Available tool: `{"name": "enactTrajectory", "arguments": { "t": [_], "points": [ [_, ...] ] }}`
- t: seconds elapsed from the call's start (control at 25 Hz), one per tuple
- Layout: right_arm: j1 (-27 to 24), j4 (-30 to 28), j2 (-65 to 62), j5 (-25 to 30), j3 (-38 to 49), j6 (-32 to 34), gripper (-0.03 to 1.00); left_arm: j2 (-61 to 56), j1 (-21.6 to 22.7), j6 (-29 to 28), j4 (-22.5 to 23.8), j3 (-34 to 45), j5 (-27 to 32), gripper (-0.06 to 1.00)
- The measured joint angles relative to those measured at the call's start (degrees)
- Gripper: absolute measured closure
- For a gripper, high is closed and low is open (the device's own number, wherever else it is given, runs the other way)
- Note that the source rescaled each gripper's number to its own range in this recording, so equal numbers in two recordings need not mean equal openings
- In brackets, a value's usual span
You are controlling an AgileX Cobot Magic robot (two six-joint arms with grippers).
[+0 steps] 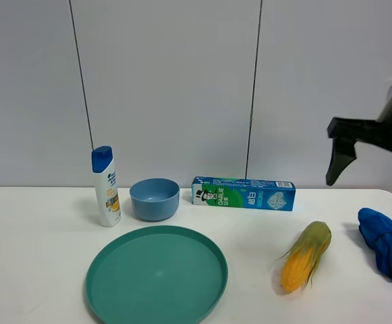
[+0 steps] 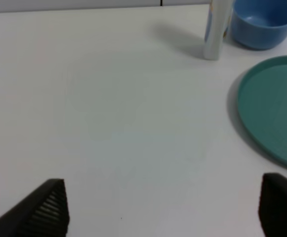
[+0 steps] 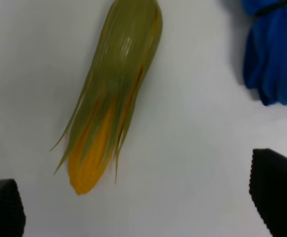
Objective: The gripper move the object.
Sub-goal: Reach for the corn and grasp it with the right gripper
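Note:
An ear of corn [image 1: 306, 255] with a green husk and yellow tip lies on the white table [image 1: 40, 270] at the right. It also shows in the right wrist view [image 3: 111, 94]. My right gripper [image 1: 370, 187] hangs open and empty in the air above and to the right of the corn. In the right wrist view its two black fingertips [image 3: 276, 190] stand wide apart, with the corn's yellow tip near the space between them [image 3: 138, 202]. My left gripper [image 2: 163, 207] is open and empty over bare table left of the teal plate [image 2: 276, 108]. It is out of the exterior view.
A teal plate [image 1: 156, 275] lies front centre. Behind it stand a blue bowl [image 1: 154, 198], a white shampoo bottle [image 1: 106, 187] with a blue cap and a toothpaste box [image 1: 243, 194]. A blue cloth [image 1: 386, 244] lies at the right edge, beside the corn [image 3: 276, 49].

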Motion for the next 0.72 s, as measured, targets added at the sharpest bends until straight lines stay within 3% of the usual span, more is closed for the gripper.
{"name": "enactTrajectory", "arguments": {
  "t": [0.4, 0.72],
  "points": [
    [2.4, -0.8, 20.0, 1.2, -11.4, 4.1, 0.04, 0.0, 0.0, 0.0, 0.0, 0.0, 0.0, -0.06],
    [2.4, -2.8, 26.9, 0.3, -13.0, 9.6, 0.04, 0.0, 0.0, 0.0, 0.0, 0.0, 0.0, -0.06]
  ]
}}
